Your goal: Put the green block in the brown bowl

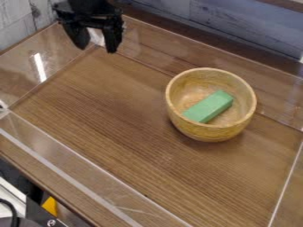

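green block (208, 107): inside the brown bowl, lying on its bottom, tilted in the frame with one end toward the lower left and the other toward the upper right; plain bright green
brown bowl (211, 105): right of centre in the frame, round and light tan, upright with its opening facing up, much wider than the block
claw (96, 44): upper left of the frame, dark, pointing down over the far part of the counter, well apart from the bowl; its two dark sides stand spread, with a gap between them and nothing seen pinched there
dark arm part: upper left edge of the frame, above the claw and joined to it, cut off by the top of the picture
between claw and bowl: bare wood, nothing standing in the way
lower left corner: a cluster of dark and pale gear (17, 206), partly cut off by the frame, with curved cable-like shapes; too small and cropped to name
yellow piece (49, 206): lower left, beside that gear, small and bright
counter (130, 133): brown wood with fine grain, filling most of the frame, its surface running out past the right side
left side of the counter: a pale, shiny strip (48, 137) running slantwise down toward the bottom of the frame, with glare near the upper left
right edge: a thin light line (284, 188) on the wood, slanting near the lower right corner
backdrop: a bluish-grey panelled surface (243, 22) along the top right, beyond the far edge of the counter
light: bright patches on the wood at the left, softer tone toward the right
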